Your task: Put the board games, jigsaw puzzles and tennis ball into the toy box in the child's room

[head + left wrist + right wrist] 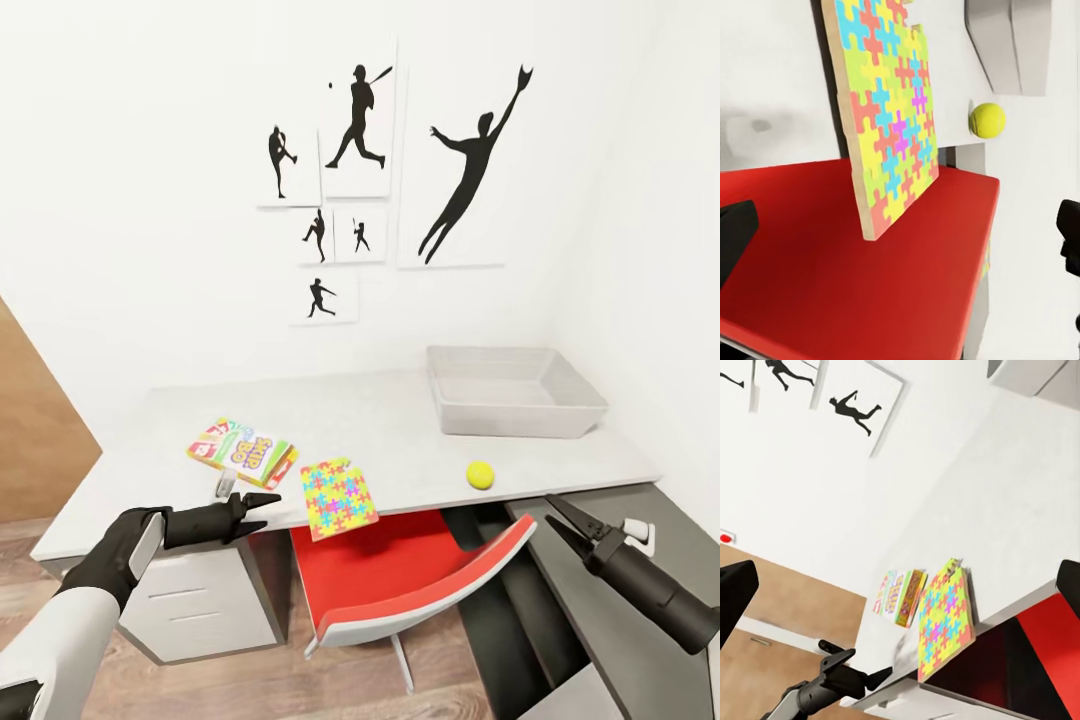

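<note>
A: What's the room like?
B: White walls carrying black baseball-player silhouette pictures [360, 180], a wood-plank floor, and a long pale table [330, 420] running along the wall.

A: Biggest thing on it?
B: The light-grey toy box [512, 392] at the far right end, with nothing visible inside. Below the table's front edge sits a red chair [400, 580], its seat partly tucked under.

A: And the toys?
B: A Skip-Bo board game [243, 452] lies flat toward the left. Just beside it, a jigsaw puzzle [338, 498] overhangs the front edge, tilted down over the chair. A second puzzle seems to lie past the chair's edge; I can't tell for certain. The tennis ball [480, 474] rests near the front edge, in front of the toy box and well apart from the puzzle.

A: The grippers?
B: The left gripper [262, 506] hovers near the front edge below the game, fingers parted, holding nothing. The right gripper [558, 520] hangs right of the chair, jaws spread, empty too.
</note>
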`<state>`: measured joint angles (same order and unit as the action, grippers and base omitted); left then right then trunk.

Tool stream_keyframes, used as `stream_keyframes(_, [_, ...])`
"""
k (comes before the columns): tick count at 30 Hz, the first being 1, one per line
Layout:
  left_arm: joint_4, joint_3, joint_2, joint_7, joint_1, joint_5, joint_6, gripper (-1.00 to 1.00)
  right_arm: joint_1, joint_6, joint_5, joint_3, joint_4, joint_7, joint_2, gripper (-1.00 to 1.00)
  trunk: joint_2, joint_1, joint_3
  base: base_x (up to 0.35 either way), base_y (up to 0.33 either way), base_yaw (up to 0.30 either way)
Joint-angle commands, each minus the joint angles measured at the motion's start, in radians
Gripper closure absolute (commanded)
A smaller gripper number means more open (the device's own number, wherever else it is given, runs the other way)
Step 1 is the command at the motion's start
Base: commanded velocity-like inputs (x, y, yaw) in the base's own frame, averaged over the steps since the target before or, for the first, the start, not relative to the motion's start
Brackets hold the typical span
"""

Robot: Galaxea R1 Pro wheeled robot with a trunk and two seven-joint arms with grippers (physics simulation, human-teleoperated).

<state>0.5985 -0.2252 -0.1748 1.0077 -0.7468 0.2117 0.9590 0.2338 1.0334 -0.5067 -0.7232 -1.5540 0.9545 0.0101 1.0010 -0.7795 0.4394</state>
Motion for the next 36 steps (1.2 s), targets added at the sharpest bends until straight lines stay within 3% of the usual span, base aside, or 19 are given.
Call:
stream_keyframes(1, [0.0, -0.002, 0.0, 0.005, -0.001, -0.001, 0.004, -1.0, 0.001, 0.004, 0.004, -0.001, 0.0, 0.006, -0.001, -1.0, 0.008, -0.004, 0.004, 0.0, 0.0, 0.0])
stream_keyframes(32, [0.0, 0.0, 0.005, 0.011, -0.001, -0.003, 0.003, -1.0, 0.001, 0.002, 0.002, 0.002, 0.0, 0.006, -0.002, -1.0, 0.225, -0.123, 0.101, 0.0, 0.0, 0.0])
stream_keyframes(36, [0.0, 0.0, 0.006, 0.011, -0.001, -0.003, 0.003, -1.0, 0.001, 0.002, 0.002, 0.002, 0.0, 0.006, -0.002, -1.0, 0.225, -0.123, 0.101, 0.0, 0.0, 0.0])
